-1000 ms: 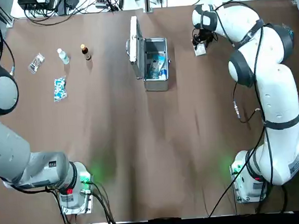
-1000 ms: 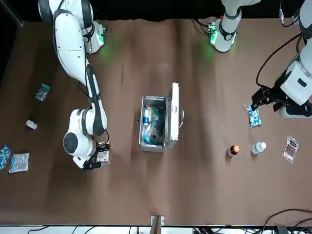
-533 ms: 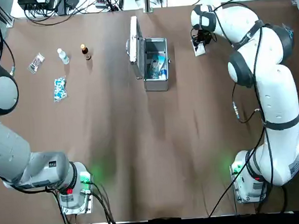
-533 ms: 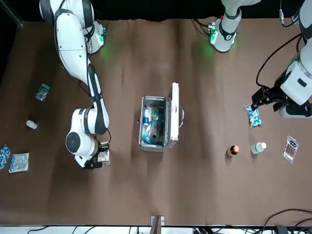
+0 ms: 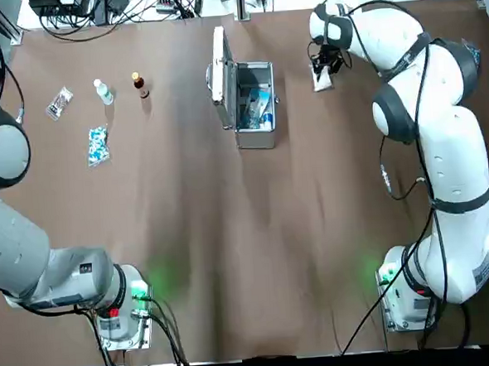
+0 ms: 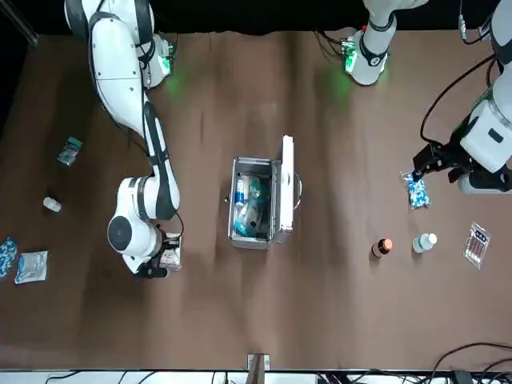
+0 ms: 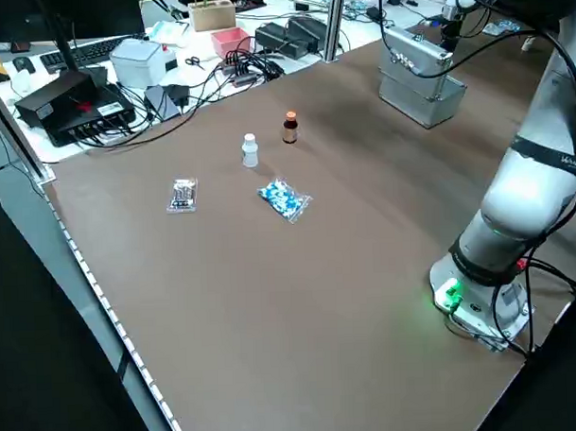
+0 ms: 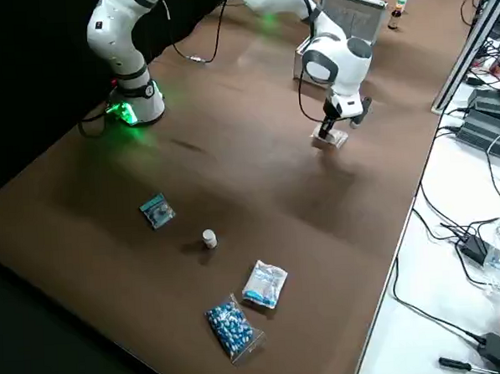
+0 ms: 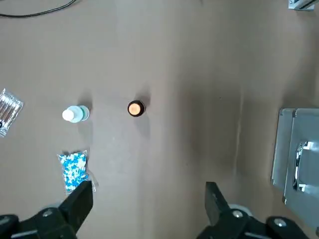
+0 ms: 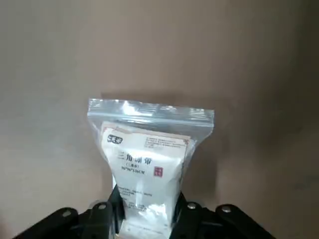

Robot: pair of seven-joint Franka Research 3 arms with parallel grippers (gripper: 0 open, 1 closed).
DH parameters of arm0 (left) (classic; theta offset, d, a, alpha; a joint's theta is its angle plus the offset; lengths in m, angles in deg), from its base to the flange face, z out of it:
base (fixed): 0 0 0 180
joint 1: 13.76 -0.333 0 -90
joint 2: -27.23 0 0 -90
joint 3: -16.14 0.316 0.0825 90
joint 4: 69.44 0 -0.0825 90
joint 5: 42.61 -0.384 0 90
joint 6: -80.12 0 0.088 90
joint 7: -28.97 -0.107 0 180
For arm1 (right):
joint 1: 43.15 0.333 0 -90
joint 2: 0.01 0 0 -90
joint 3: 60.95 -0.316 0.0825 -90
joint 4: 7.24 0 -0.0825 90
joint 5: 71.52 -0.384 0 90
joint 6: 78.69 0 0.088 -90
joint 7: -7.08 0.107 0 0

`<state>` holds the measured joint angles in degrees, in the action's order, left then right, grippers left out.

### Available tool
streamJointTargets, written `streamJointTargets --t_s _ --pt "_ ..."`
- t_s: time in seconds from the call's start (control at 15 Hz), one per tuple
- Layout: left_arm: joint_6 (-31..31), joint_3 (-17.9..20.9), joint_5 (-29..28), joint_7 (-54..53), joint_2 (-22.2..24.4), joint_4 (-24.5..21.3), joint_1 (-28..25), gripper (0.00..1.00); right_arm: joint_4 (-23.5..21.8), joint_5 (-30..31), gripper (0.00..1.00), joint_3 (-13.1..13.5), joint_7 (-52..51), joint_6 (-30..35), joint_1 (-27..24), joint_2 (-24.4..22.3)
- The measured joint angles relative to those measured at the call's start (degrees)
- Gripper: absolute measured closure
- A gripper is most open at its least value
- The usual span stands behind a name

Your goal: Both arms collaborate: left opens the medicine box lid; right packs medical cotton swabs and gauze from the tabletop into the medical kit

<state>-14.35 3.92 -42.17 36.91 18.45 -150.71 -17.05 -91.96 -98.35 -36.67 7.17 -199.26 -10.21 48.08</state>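
The gauze [image 10: 144,164] is clamped in the right pincer [image 10: 147,211], lengthwise beyond its tips; the open medical kit [image 5: 255,108] sits well leftward.

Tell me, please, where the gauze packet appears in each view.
Top: gauze, right of the open medical kit.
Front: left of the kit.
Left side: not discernible.
Right side: under the right gripper.
Left wrist: not in it.
Right wrist: centre.
Shared landmark: the kit.
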Motion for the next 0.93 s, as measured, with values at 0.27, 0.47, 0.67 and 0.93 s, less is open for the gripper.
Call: streamJointTargets --t_s 0.27,0.47,0.67,0.93 --pt "0.0 0.0 0.0 0.0 0.0 0.0 0.0 0.0 5.3 -3.73 0.6 -0.31 10.38 8.3 3.66 -2.21" --pt "0.01 0.0 0.0 0.0 0.0 0.0 0.0 0.0 8.49 -7.17 0.6 -0.34 17.22 11.65 7.13 -5.8" --pt "0.01 0.01 0.0 0.0 0.0 0.0 0.0 0.0 9.01 -8.89 0.6 -0.54 22.35 16.92 10.98 -10.35" --pt "0.01 0.02 0.0 0.0 0.0 0.0 0.0 0.0 8.38 -8.96 0.59 -0.75 26.73 16.97 17.49 -10.4"
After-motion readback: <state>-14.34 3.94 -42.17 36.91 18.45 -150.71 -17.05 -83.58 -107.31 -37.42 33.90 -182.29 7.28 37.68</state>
